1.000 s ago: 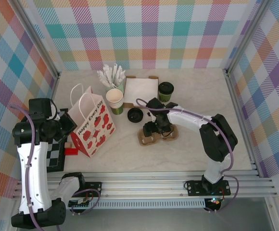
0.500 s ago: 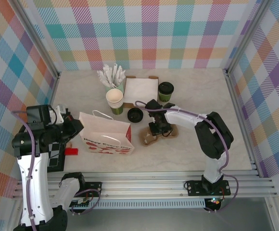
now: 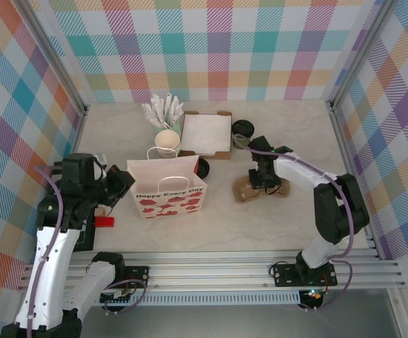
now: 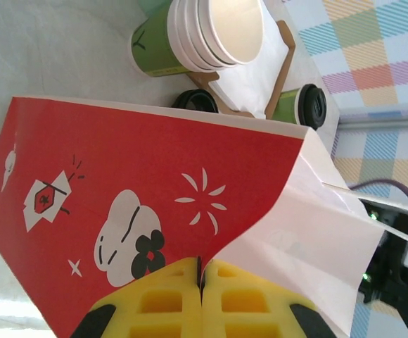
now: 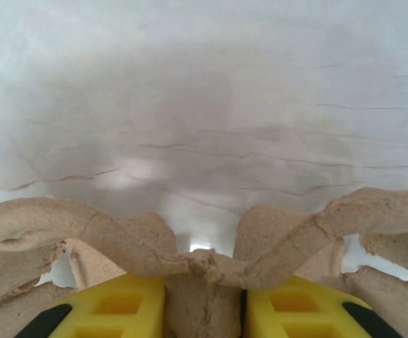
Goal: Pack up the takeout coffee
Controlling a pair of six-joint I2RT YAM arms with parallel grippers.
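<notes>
One bag [image 3: 169, 191] pinched by left hand [image 4: 200, 271]; right hand [image 5: 204, 285] pinches carrier [image 5: 105, 232] near takeout coffee [image 4: 311, 105].

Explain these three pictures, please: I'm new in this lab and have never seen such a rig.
Two robot arms are bolted at the near edge of a table, each ending in a two-finger gripper. One picture looks down from above and behind them; the other two come from wrist cameras, so yellow fingers show at the bottom. The left gripper pinches the edge of a red-and-white paper bag. The right gripper is shut on a brown cardboard cup carrier. On the table stand a lidded green coffee cup, a stack of lidless cups and a cardboard tray of white paper.
</notes>
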